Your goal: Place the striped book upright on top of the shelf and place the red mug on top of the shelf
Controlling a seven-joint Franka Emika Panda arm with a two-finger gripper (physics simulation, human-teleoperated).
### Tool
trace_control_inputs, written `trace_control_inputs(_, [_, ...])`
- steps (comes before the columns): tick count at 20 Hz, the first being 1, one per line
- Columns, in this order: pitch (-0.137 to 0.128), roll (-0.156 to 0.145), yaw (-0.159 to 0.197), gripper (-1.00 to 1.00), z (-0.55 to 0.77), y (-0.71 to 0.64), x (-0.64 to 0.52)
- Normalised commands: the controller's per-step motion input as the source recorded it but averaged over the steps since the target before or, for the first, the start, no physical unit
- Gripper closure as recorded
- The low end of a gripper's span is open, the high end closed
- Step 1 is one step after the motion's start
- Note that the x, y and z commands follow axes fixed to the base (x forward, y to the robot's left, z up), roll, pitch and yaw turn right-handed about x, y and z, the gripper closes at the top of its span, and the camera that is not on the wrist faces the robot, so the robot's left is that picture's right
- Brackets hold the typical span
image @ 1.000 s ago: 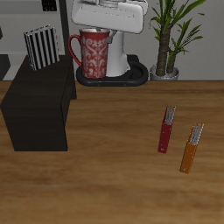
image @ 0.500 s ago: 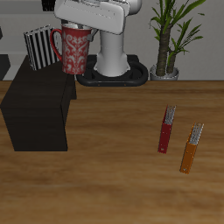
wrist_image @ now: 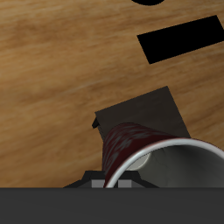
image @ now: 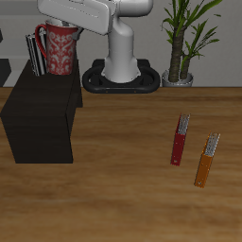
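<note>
Gripping the round, speckled red mug (image: pixel 60 49) by its rim, the gripper (image: pixel 62 25) holds it over the boxy matte-black shelf (image: pixel 40 118), upper left of frame. Behind it the thin striped book (image: pixel 36 54) stands upright on the flat top.

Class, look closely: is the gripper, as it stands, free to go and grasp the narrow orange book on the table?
Probably not yet: the gripper is holding the red mug above the shelf. The orange book itself lies uncovered beside the red book.
</note>
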Motion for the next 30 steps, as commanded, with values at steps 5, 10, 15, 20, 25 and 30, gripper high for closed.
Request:
trace_control_inputs(5, [0.038,-0.008,-0.026,1.00,0.01,-0.27,0.14])
trace_control_inputs(10, [0.057,0.009,-0.022,1.00,-0.22,-0.09,0.22])
trace_control_inputs(15, [0.071,0.020,-0.027,1.00,-0.35,-0.08,0.24])
trace_control_inputs(20, [0.029,0.019,0.005,1.00,-0.22,0.06,0.06])
trace_control_inputs(25, [0.024,-0.017,-0.015,1.00,-0.17,-0.16,0.04])
trace_control_inputs(30, [0.059,-0.072,-0.019,1.00,-0.27,-0.24,0.08])
